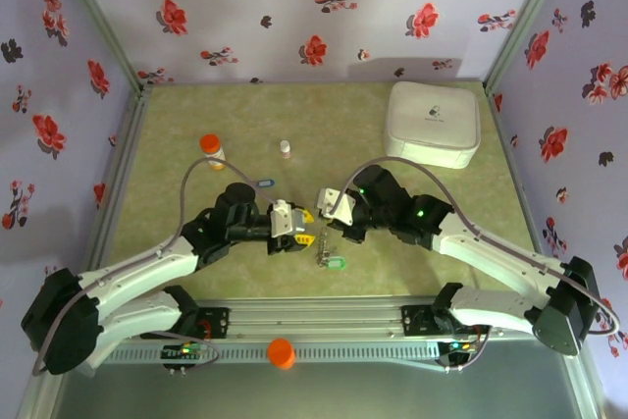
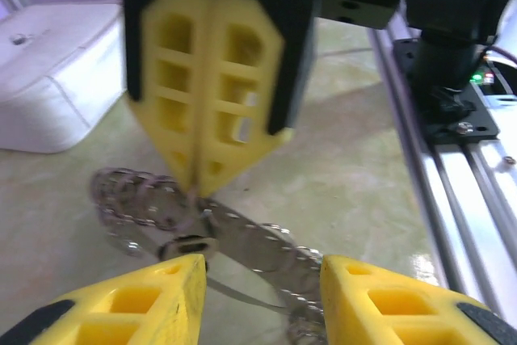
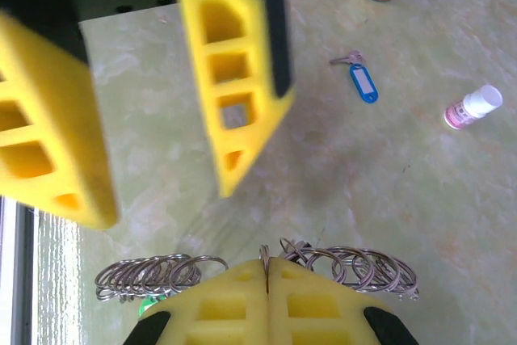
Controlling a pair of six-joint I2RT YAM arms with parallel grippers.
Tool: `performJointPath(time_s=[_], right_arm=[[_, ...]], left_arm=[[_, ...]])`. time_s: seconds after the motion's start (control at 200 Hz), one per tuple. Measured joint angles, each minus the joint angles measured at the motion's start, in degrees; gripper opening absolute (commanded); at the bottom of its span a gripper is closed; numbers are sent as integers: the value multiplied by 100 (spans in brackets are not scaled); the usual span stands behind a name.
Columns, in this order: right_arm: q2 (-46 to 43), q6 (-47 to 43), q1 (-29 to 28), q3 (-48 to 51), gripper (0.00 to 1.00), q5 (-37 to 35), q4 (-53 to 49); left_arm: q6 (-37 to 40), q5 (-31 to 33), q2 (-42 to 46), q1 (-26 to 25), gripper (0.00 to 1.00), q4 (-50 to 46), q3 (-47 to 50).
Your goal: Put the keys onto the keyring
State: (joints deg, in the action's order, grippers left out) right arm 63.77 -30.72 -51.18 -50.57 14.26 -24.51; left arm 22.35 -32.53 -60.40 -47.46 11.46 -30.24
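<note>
Two-arm workspace, top and wrist views: the right gripper (image 3: 267, 271) has its yellow fingers pressed fully together, pinching the keyring (image 3: 351, 268), a floppy chain of linked grey metal rings that droops away from the pinch toward 9 and 3 o'clock in the right wrist view; the left gripper (image 2: 262, 264) faces it from 12 o'clock in that view, its jaws parted to a moderate gap; in the left wrist view the ring chain runs between the left fingertips, with no clamp on it to be seen; in the top view the keyring hangs between the two grippers, at about 6 o'clock of the table (image 1: 196, 115); the green key (image 1: 332, 263) lies just beside it at 5 o'clock; the blue key (image 1: 263, 183) lies apart, at 10 o'clock of the left gripper; the white box (image 1: 435, 123) stands at 2 o'clock of the table, the orange bottle (image 1: 211, 148) at 10 o'clock, the small white bottle (image 1: 286, 148) near 12 o'clock
</note>
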Motion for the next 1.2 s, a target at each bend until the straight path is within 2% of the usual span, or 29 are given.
performJointPath(time_s=[0.3,0.61,0.67,0.83,0.885,0.94,0.98,1.055,1.2], right_arm=[[0,-90,-170,0,0,247,0],[61,-129,-258,-7,0,262,0],[96,-127,-275,-13,0,262,-2],[151,-125,-289,-61,0,240,-37],[151,-120,-289,-61,0,243,-44],[149,-57,-289,-61,22,247,-37],[138,26,-269,-52,30,258,-4],[-57,269,-87,96,33,498,369],[-876,837,638,857,33,1113,1274]], left_arm=[[-210,17,-490,0,32,345,-13],[-256,-162,-501,0,20,448,-13],[-254,-208,-501,0,17,448,-13],[-275,-267,-501,2,0,420,-13],[-249,-282,-501,7,0,409,-13],[-238,-299,-501,11,0,400,-13],[-234,-308,-501,11,0,402,-13],[-236,-306,-498,11,0,439,17],[-352,-302,-435,11,0,990,319]])
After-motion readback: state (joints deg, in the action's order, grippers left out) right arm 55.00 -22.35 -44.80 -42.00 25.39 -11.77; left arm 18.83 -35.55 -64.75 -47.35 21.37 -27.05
